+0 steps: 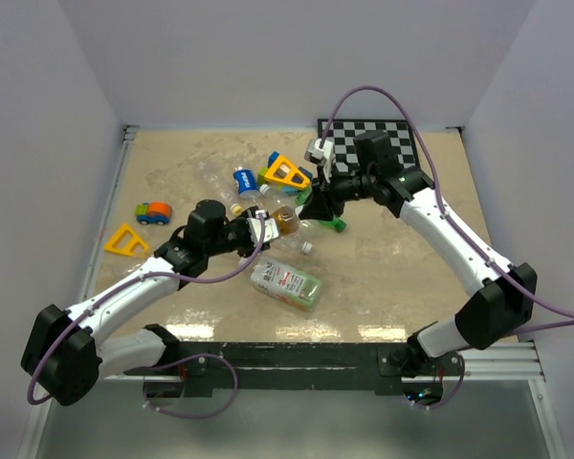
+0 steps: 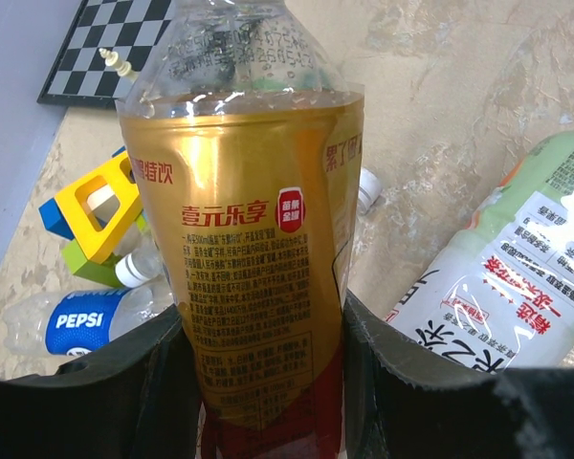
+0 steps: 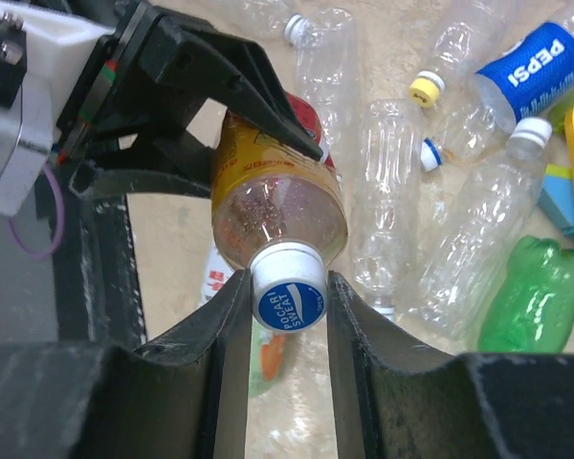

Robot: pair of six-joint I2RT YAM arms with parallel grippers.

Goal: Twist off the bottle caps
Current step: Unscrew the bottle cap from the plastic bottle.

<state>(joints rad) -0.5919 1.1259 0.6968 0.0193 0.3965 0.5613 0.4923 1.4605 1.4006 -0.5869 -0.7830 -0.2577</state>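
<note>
Unscrewing in progress: a gold-labelled bottle (image 2: 249, 239) is clamped round its lower body by the left gripper (image 1: 261, 229) and held above the table (image 1: 411, 277). Its white cap (image 3: 289, 304), seated on the neck, is pinched on both sides by the narrowed right gripper (image 1: 318, 205). For a clean turn, the bottle should be kept rigid and the wrist rotated about the neck's axis, with the fingers square on the cap's rim so that nothing slips. "POCARI SWEAT" is printed on the cap top. Red Chinese characters are carried on the gold label, and "PEPSI" on a blue-labelled bottle (image 3: 531, 67) lying nearby.
</note>
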